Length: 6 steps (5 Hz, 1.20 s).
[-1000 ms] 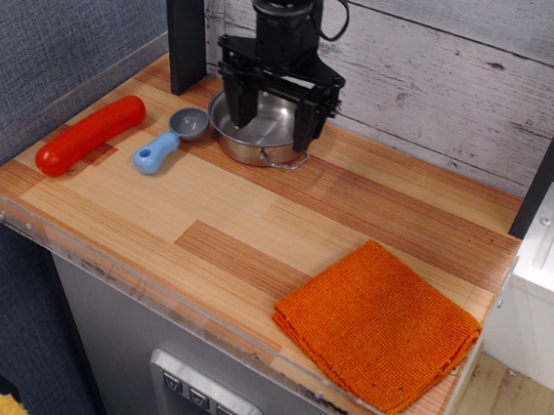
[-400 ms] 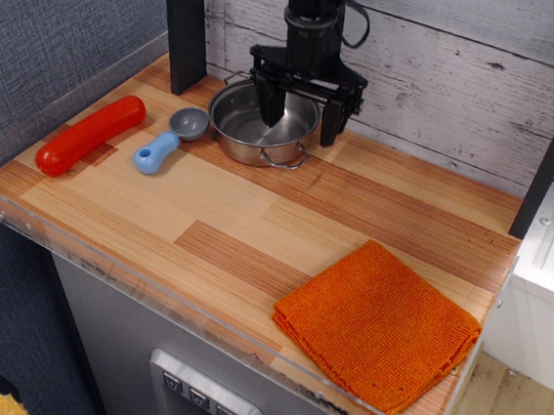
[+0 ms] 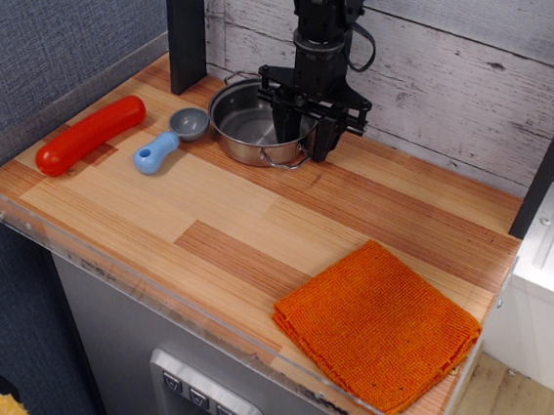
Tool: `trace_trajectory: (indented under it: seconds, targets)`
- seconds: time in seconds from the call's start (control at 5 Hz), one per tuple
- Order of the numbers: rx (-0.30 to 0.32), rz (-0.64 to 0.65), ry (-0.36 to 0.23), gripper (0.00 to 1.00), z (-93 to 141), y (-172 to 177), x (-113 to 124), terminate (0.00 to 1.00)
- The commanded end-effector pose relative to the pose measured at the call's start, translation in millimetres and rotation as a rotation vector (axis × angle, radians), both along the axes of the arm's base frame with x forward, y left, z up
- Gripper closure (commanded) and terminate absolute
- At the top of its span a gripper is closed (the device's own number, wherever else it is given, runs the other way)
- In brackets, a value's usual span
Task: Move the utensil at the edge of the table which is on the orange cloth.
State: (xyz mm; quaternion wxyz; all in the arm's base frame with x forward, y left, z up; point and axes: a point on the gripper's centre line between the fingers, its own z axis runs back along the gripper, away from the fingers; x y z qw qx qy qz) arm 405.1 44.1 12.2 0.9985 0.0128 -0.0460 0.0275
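the arm hangs straight down at the back of the table (image 3: 257, 215), its gripper (image 3: 303, 134) straddling the right rim of the steel pot (image 3: 258, 125), fingers narrowly parted; whether they grip is unclear. the orange cloth (image 3: 379, 323) lies well apart, front right.

A: How's your feed, lit okay?

B: Yeah, you've got bright, even light, soft shadows only. Bit of glare inside the steel pot (image 3: 255, 125) and on the acrylic rim (image 3: 150, 298). Everything's sharp, no edge warping.
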Motion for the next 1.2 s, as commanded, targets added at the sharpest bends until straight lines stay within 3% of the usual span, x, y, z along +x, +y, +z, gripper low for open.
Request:
trace_trajectory:
  seconds: [0.0,0.4,0.6,0.8,1.0]
  targets:
    - [-0.002,-0.012,-0.089,1.0,37.4,1.5,4.0,0.0]
    - [-0.069,-0.074,-0.318,1.0,125.8,-5.4,-6.7,0.0]
    - [-0.063,-0.132,-0.37,1.0,175.5,-29.4,-41.1,0.0]
    - [-0.094,-0.213,-0.359,1.0,187.7,-70.4,-87.3,0.0]
    - [-0.067,-0.297,-0.287,1.0,173.8,-117.2,-127.8,0.0]
